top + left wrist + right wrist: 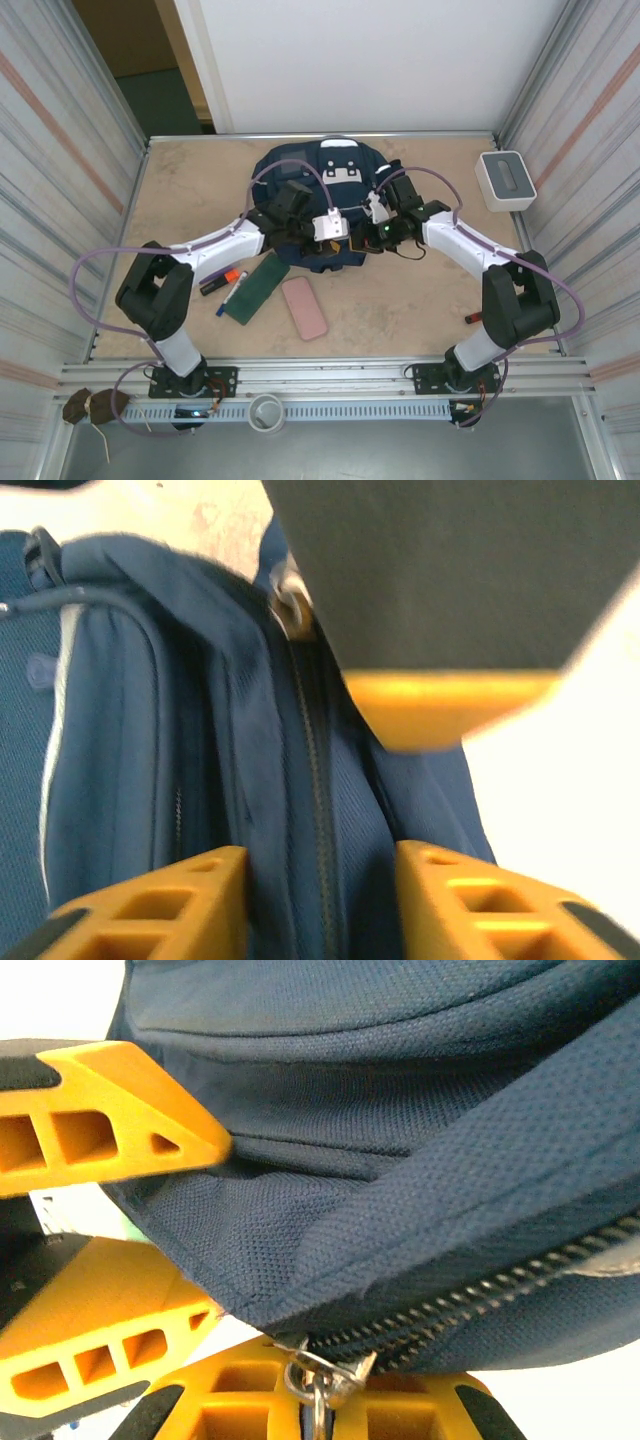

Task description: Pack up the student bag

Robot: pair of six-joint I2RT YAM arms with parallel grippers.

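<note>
The student bag, navy fabric with a white label, lies at the back middle of the table, and both arms meet at its near edge. In the left wrist view my left gripper is open, its orange fingers standing either side of a fold of bag fabric and the zipper line. My right gripper is shut on the metal zipper pull at the end of the zipper track. From above, the left gripper and the right gripper are close together.
On the table in front of the bag lie a green notebook, a pink case, and markers. A white-grey box stands at the back right. Striped curtains close in both sides.
</note>
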